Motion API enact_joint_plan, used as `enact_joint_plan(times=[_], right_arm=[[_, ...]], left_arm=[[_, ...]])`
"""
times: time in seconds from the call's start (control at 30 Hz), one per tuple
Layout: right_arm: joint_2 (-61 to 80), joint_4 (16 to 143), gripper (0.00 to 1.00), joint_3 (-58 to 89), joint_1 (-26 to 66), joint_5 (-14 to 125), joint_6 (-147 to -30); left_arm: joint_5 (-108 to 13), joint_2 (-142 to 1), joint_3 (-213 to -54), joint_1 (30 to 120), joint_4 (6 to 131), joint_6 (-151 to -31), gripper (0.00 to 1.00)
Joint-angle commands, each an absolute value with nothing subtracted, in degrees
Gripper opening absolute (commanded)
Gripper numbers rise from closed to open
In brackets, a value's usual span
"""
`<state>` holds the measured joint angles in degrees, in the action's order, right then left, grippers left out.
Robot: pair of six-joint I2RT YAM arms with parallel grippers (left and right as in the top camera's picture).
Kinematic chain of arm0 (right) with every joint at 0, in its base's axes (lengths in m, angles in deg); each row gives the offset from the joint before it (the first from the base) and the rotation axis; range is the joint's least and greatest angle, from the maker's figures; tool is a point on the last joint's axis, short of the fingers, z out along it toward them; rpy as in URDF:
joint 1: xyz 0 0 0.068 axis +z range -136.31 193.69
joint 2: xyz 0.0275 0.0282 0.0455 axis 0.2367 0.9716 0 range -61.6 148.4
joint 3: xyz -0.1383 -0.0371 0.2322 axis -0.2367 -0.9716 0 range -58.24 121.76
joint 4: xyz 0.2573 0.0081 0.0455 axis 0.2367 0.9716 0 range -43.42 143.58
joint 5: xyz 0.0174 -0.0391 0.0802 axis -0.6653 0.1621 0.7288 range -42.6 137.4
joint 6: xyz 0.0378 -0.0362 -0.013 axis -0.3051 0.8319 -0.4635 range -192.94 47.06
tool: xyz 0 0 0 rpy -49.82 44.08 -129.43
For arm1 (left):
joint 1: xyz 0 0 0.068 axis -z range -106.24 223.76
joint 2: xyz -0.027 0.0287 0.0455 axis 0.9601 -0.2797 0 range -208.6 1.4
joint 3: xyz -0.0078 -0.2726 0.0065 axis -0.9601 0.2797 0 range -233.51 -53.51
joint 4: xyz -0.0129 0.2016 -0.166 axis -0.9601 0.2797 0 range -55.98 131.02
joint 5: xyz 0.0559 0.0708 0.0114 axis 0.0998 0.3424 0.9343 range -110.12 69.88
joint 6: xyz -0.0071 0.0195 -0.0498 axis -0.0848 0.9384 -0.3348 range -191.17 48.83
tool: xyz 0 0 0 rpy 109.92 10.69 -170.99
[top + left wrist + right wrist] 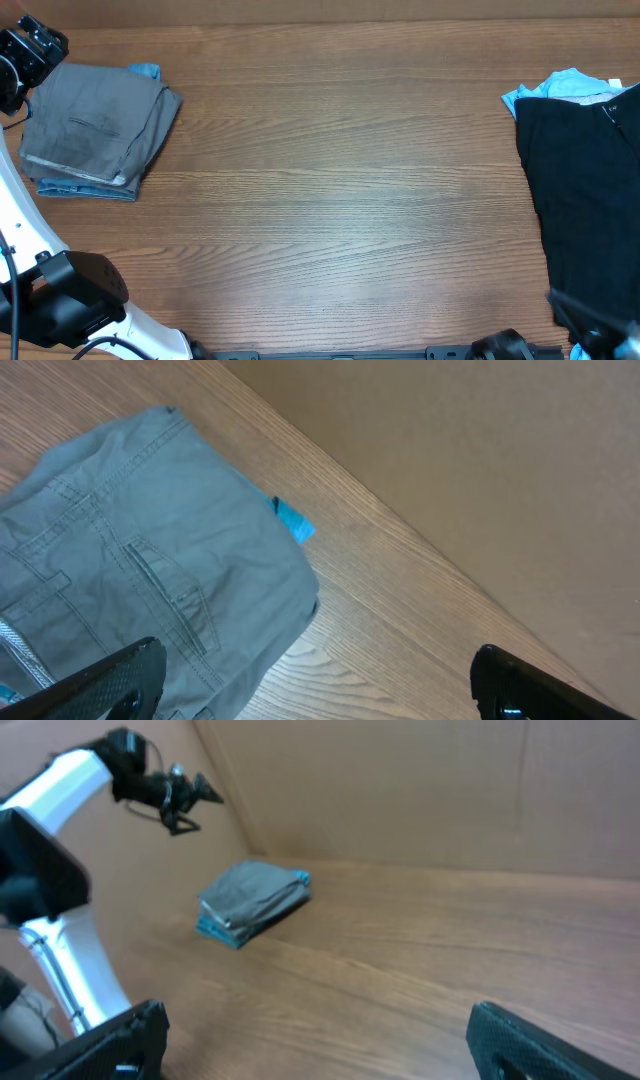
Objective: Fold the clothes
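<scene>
Wood table: folded grey shorts stacked far left, just beside left gripper, jaws spread, empty. Unfolded black garment at right edge, long axis far-to-near, just beyond right gripper, likewise spread empty; nearer arm.

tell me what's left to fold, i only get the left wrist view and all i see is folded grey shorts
Observer: A black garment lies spread out at the table's right edge.
Operator: anything else with it
Observer: A light-blue garment peeks out at its far-left corner, partly covered by the black one.
Operator: is the right pincer on it yet
Observer: No. The right pincer is open and holds nothing; only the wood of the table shows between its fingers.
</scene>
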<state>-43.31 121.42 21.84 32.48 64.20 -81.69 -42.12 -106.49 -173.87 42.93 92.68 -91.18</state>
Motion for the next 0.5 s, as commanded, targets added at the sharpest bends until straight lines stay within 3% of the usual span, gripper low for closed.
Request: enact_joint_plan(times=[0.0, 0.23, 0.47], right_arm=[[-49.22, 122.95, 1.00, 20.11, 32.39, 61.29, -81.32], [-60.65, 118.76, 1.00, 7.39, 29.99, 60.94, -81.34], [-61.32, 88.01, 1.00, -15.01, 27.36, 56.52, -81.32]], left_arm=[[-41.75, -106.71, -173.69, 42.93, 92.48, -91.97, 1.00], [-41.75, -106.71, -173.69, 42.93, 92.48, -91.97, 1.00], [-41.75, -106.71, -173.69, 42.93, 92.48, -91.97, 1.00]])
